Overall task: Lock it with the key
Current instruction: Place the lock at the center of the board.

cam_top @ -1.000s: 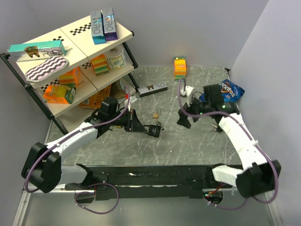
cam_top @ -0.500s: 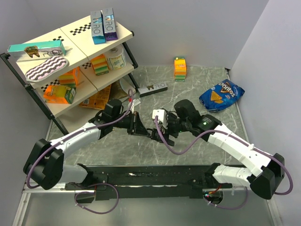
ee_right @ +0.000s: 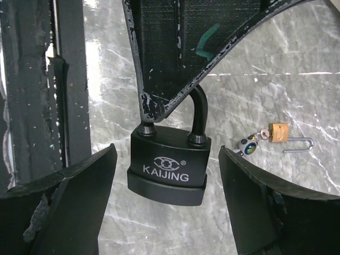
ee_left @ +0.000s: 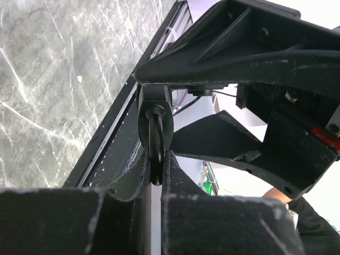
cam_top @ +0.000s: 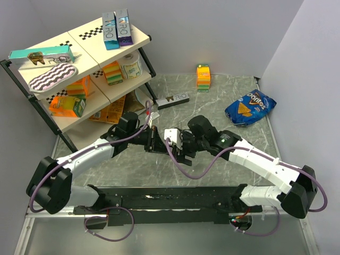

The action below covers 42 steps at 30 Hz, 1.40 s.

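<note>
Lock [ee_right: 278, 132], brass, lies on the counter [ee_right: 319, 79] at 3 o'clock from the right tool [ee_right: 167, 153], long axis 9-to-3, key [ee_right: 248, 144] at its 9 o'clock end. The right tool gapes around a black padlock [ee_right: 169, 172], whose shackle the left tool [ee_left: 155, 164] pinches. The right arm looks nearer.

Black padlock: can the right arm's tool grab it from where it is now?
Probably yes. The black padlock hangs by its shackle from the shut left tool, and the right tool stands open with one finger on each side of its body, nothing between.
</note>
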Tool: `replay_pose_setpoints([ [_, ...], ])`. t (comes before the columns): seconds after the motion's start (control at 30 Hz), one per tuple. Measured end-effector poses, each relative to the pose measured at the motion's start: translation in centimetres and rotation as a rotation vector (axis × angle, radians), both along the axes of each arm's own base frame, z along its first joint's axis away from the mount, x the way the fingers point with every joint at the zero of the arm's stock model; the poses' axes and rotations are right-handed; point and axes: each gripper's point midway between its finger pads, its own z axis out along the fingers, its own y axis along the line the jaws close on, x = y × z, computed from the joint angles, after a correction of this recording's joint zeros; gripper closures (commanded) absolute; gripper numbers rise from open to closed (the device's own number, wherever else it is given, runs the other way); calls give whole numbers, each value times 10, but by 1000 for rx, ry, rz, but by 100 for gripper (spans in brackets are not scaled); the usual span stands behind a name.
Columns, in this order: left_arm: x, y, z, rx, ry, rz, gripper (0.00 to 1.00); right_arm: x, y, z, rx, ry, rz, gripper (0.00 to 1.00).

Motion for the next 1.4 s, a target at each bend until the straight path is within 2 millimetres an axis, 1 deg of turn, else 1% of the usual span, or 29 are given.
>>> replay_pose_setpoints([
  [0.07, 0, 0, 1, -2, -3, 1, 99, 1, 1, -1, -3, -7, 0, 18],
  [0.13, 0, 0, 1, -3, -3, 0, 99, 2, 2, -2, -8, -12, -1, 24],
  [0.17, 0, 0, 1, -3, -3, 1, 99, 3, 2, -3, -12, -14, -2, 31],
  [0.23, 0, 0, 1, -3, -3, 1, 99, 4, 3, -6, -20, -15, -1, 41],
  [0.27, 1, 0, 1, -2, -6, 3, 99, 4, 4, -7, -23, -11, -3, 52],
  [0.33, 2, 0, 0, 0, -8, 7, 99, 7, 3, -8, -27, -13, -22, 65],
  [0.37, 2, 0, -1, 1, -9, 9, 95, 7, 3, -8, -27, -11, -27, 77],
  [0.4, 2, 0, -1, 1, -9, 9, 80, 8, 3, -8, -27, -9, -34, 83],
  [0.43, 2, 0, -1, 1, -11, 11, 72, 8, 3, -8, -29, -12, -37, 88],
  [0.47, 3, 0, -1, 3, -17, 13, 63, 9, 2, -8, -30, -13, -41, 98],
  [0.5, 4, 0, -1, 3, -19, 14, 44, 9, 2, -8, -30, -13, -44, 100],
  [0.57, 6, 2, 1, -2, -30, 21, 32, 12, -1, -10, -40, -9, -69, 100],
  [0.63, 9, 5, 4, -8, -45, 32, 13, 18, -10, -15, -46, 20, -115, 100],
  [0.7, 16, 11, 8, -12, -66, 58, 3, 28, -25, -20, -48, 63, -188, 100],
  [0.73, 21, 14, 9, -13, -75, 76, 1, 35, -34, -22, -48, 91, -235, 100],
  [0.83, 32, 25, 13, -6, -108, 126, 4, 59, -72, -30, -38, 171, -413, 100],
  [0.87, 35, 28, 14, 0, -122, 145, 4, 67, -90, -34, -33, 209, -499, 100],
  [0.9, 37, 31, 15, 6, -138, 160, 4, 72, -103, -38, -35, 233, -561, 100],
  [0.93, 39, 34, 15, 15, -152, 171, 4, 78, -122, -44, -35, 264, -646, 100],
  [0.97, 41, 36, 16, 23, -167, 183, 4, 81, -144, -53, -44, 301, -739, 100],
  [1.03, 46, 41, 18, 39, -196, 204, 4, 81, -179, -66, -79, 366, -886, 100],
  [1.1, 52, 44, 20, 52, -221, 222, 4, 81, -207, -77, -104, 437, -1011, 100],
  [1.13, 54, 45, 22, 56, -229, 228, 4, 81, -218, -83, -124, 468, -1057, 100],
  [1.17, 56, 46, 23, 60, -234, 233, 4, 81, -227, -89, -140, 503, -1095, 100],
  [1.27, 60, 48, 23, 69, -249, 245, 4, 79, -243, -107, -187, 603, -1161, 100],
  [1.33, 60, 49, 22, 74, -246, 247, 4, 75, -251, -120, -225, 665, -1194, 100],
  [1.4, 61, 49, 22, 75, -246, 249, 4, 72, -255, -130, -251, 710, -1216, 100],
])
